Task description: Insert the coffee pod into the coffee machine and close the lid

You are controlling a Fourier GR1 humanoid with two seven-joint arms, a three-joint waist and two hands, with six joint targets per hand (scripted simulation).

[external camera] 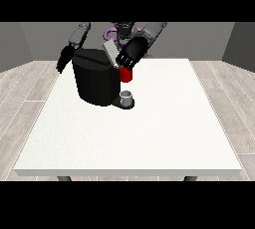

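Observation:
The black coffee machine [95,81] stands on the white table [149,133], left of the middle. Its grey lid [108,53] is raised and tilted. A red thing at the machine [126,75] sits at its front right, just under the lid. The hand at the view's right [131,53] hovers over the lid's end and the red thing, close to or touching them. Off the machine's far left corner, the hand at the view's left [63,59] hangs with straight fingers and holds nothing. Below the red thing, a small grey thing [127,96] stands on the machine's base.
The table's edges lie well away from the machine on the right and front sides. The robot's torso [119,30] is behind the machine.

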